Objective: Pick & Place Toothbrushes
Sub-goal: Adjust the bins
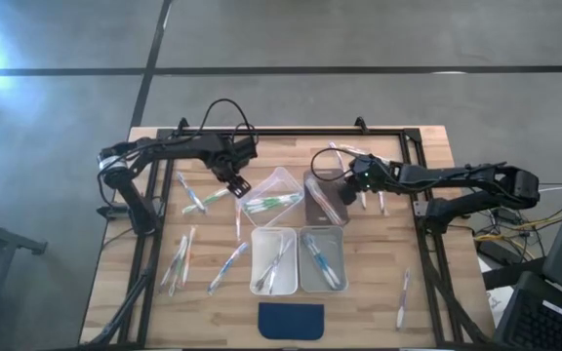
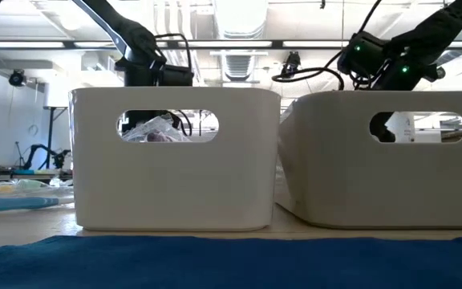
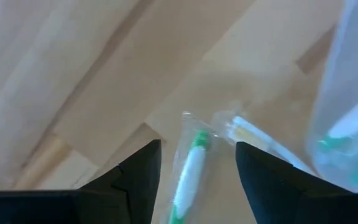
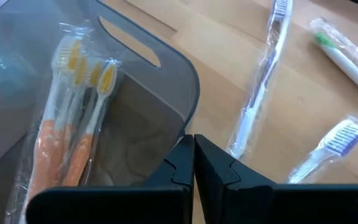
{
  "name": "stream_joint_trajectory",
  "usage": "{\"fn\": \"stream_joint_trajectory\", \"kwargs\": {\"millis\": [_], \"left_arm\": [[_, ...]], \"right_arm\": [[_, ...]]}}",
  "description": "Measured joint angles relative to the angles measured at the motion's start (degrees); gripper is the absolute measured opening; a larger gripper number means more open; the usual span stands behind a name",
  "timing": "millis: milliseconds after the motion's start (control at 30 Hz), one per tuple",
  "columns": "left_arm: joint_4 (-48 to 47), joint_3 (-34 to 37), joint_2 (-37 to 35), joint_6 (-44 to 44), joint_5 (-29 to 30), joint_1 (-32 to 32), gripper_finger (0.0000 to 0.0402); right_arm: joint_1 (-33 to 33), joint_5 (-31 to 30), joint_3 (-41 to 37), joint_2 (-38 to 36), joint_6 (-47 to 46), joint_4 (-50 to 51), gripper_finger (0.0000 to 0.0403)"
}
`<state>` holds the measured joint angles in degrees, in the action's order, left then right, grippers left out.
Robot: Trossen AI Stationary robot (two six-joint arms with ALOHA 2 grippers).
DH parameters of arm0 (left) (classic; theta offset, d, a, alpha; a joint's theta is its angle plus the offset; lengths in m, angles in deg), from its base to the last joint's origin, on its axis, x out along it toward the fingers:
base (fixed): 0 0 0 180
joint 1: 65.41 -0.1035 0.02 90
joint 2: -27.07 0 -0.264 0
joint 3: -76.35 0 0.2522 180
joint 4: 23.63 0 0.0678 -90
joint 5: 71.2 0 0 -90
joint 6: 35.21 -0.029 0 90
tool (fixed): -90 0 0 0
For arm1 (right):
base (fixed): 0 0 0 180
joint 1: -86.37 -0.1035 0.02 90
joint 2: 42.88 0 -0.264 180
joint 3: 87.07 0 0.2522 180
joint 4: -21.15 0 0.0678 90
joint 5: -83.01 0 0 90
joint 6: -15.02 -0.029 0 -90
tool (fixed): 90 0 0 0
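Wrapped toothbrushes lie loose on the wooden table. My left gripper points down, open, left of the bin of green toothbrushes. In its wrist view a green toothbrush lies flat between the open fingers, apart from both. My right gripper is shut with nothing between its fingers. It hangs slanting over the right rim of the bin that holds orange toothbrushes; I cannot tell whether it touches the rim. Beyond it, blue toothbrushes rest on the table.
Two more clear bins stand nearer the front edge, with a dark blue pad in front of them. Loose toothbrushes lie at the left, at the far right and behind the bins. A black frame borders the table.
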<state>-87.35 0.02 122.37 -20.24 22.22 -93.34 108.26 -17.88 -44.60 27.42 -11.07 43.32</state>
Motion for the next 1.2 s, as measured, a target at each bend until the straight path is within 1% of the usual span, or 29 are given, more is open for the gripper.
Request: {"fn": "stream_joint_trajectory", "kwargs": {"millis": [267, 467, 567, 667, 833, 933, 1067, 1200], "left_arm": [[0.0, 0.0, 0.0, 0.3, -4.7, 2.4, 0.0211], [-3.5, 0.0, 0.0, 0.4, -5.2, 4.1, 0.0211], [-3.9, 0.0, 0.0, 0.6, -5.5, 4.7, 0.0211], [-3.9, 0.0, 0.0, 0.6, -6.7, 5.2, 0.0211], [-5.0, 0.0, 0.0, 0.5, -7.0, 5.3, 0.0211], [-5.7, 0.0, -0.2, 0.5, -7.0, 5.3, 0.0211], [-6.0, 0.0, -0.7, 0.4, -6.9, 5.3, 0.0211], [-6.0, 0.0, -1.3, 0.4, -6.9, 5.3, 0.0211]], "right_arm": [[0.0, -0.2, 0.0, 0.0, 0.8, -0.2, 0.0008], [0.0, -0.2, 0.0, 0.0, 1.0, 2.4, 0.0008], [0.0, -0.2, 0.0, 0.0, 0.9, 3.8, 0.0008], [0.0, -0.2, 0.0, -0.1, 1.1, 3.0, 0.0008], [-0.6, -0.4, 4.9, -0.6, 5.0, 2.9, 0.0008], [-2.7, 0.8, 9.2, -0.5, 9.5, 2.7, 0.0008], [-7.1, 2.0, 13.9, 0.5, 14.0, 3.3, 0.0008], [-12.1, 7.8, 16.4, 3.2, 17.2, 3.3, 0.0008]]}}
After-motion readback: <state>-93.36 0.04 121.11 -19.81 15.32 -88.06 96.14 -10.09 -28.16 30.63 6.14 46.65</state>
